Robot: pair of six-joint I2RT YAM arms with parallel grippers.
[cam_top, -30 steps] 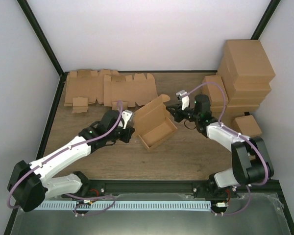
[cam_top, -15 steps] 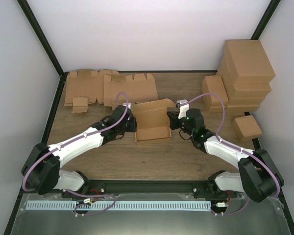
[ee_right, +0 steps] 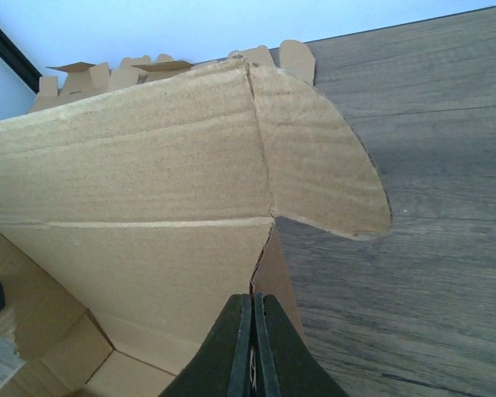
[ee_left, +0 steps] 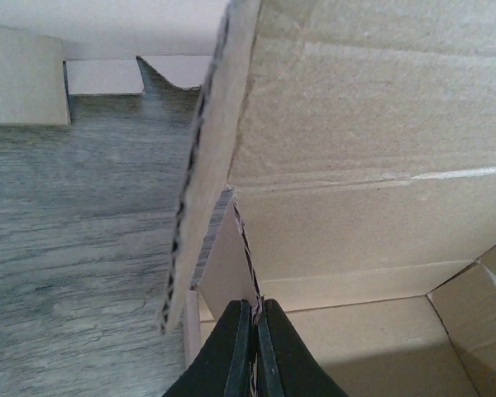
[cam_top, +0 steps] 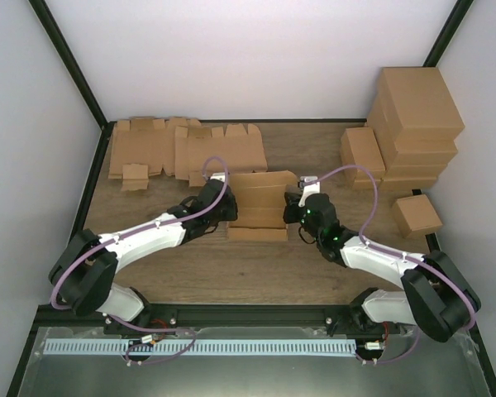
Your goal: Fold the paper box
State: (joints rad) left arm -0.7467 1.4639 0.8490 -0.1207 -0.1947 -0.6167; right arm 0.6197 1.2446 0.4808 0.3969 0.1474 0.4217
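The paper box [cam_top: 258, 207] is being held half-formed on the counter [cam_top: 231, 269]. Its end walls are being pinched by the left tool [ee_left: 254, 308] and right tool [ee_right: 253, 299].

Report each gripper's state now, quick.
Left gripper: closed, pinching a side wall of the paper box.
Right gripper: closed, pinching the opposite side wall.
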